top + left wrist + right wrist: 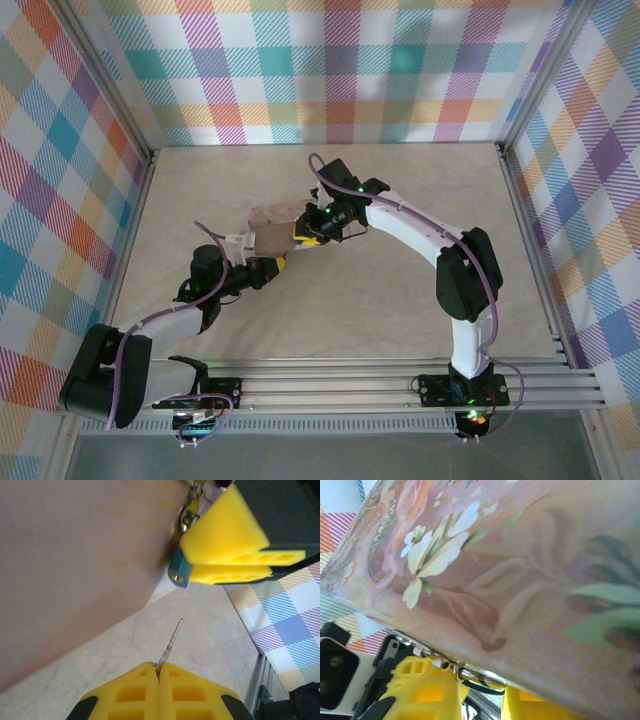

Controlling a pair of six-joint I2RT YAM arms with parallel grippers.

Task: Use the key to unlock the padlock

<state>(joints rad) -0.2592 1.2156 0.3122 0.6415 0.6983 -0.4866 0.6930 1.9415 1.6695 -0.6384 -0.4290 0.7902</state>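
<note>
In the left wrist view my left gripper (pixel 158 666) is shut on the key (pixel 172 640), whose thin silver blade sticks out toward the padlock (pixel 179 571). The padlock shows a small teal body end with a brass keyhole, and its silver shackle (pixel 188 514) hooks onto the pink tin box (pixel 75 565). The key's tip is a short way below the keyhole and does not touch it. My right gripper (pixel 308 235) is shut on the padlock, yellow fingers (pixel 225 535) clamping its body. The shackle (pixel 476 673) also shows in the right wrist view, under the flowered tin (pixel 510 565).
The tin box (pixel 275 225) is held up above the table between the two arms, with my left gripper (pixel 272 266) just in front of it. Checked walls enclose the marbled tabletop (pixel 400 300), and a metal rail (pixel 400 375) runs along the near edge.
</note>
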